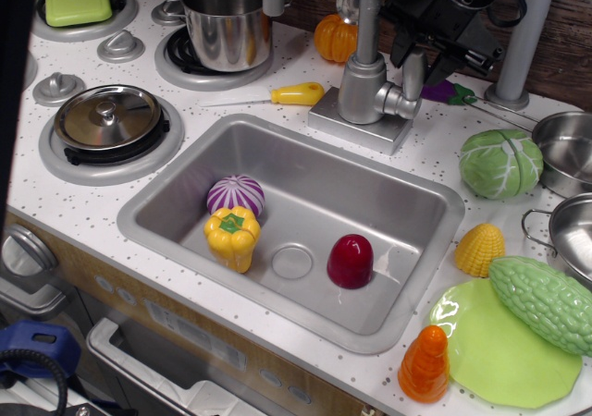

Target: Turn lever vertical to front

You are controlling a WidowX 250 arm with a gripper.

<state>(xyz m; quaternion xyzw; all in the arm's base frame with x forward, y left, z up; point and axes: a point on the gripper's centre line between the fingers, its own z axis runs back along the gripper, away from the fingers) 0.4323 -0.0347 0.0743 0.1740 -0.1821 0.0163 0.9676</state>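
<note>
Lever [413, 72]: short flat silver-grey paddle, standing upright on a stubby side arm of the faucet body [363, 91], behind the sink [294, 222] rim. End effector [418, 54]: black, set over the paddle's top, fingers either side of it; contact cannot be told, nor how wide it is parted. Surroundings: purple eggplant toy [446, 91] just beside to the right; orange pumpkin [335, 37] behind the faucet; cabbage [500, 163] near on the table [435, 148]. Sink basin lies open in front.

Faucet [368, 83] behind sink [407, 250]; lever [413, 74] on faucet's right side.
</note>
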